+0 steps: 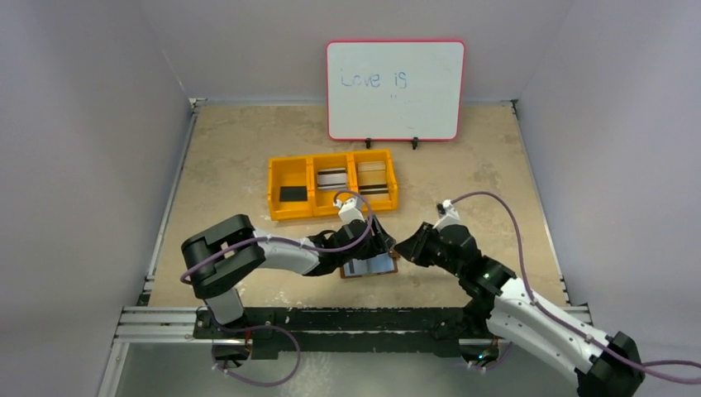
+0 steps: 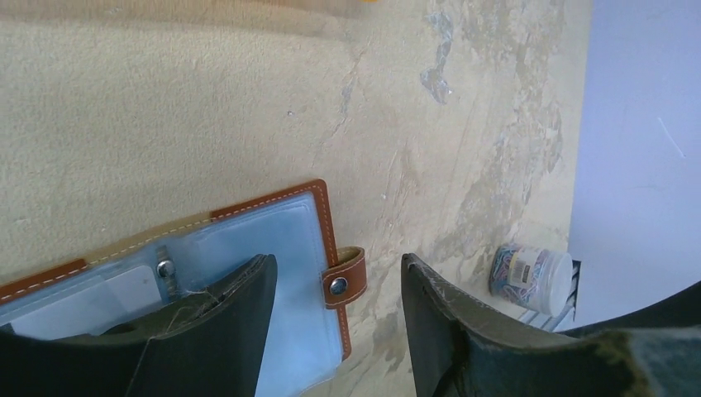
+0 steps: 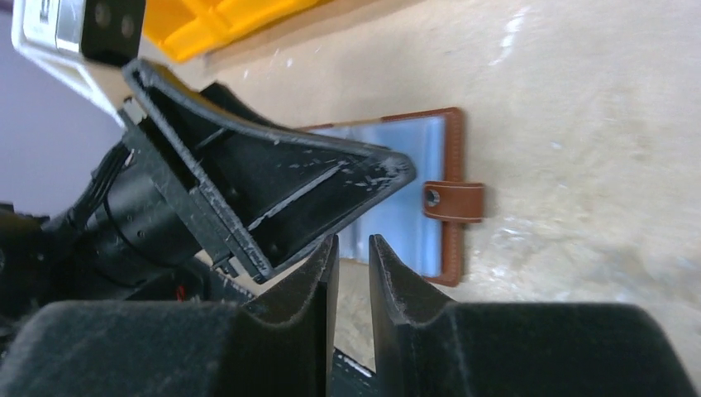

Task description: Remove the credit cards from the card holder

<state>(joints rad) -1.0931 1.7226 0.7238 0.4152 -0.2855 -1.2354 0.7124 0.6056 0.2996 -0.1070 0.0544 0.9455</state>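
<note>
We see the left gripper (image 2: 339, 263) spread open over the card holder (image 2: 285, 227) — the right gripper (image 3: 353, 241) barely parted, empty.

On the mottled beige table (image 1: 231, 157) you have a yellow three-compartment bin (image 1: 312, 184) at center, a pink-framed whiteboard (image 1: 395, 89) reading "Love is" at twelve o'clock behind it, and, at four o'clock in the left wrist view, a small tub of coloured rubber bands (image 2: 529, 279).

The brown card holder (image 2: 289, 248) lies open and flat (clear sleeves upward).
</note>
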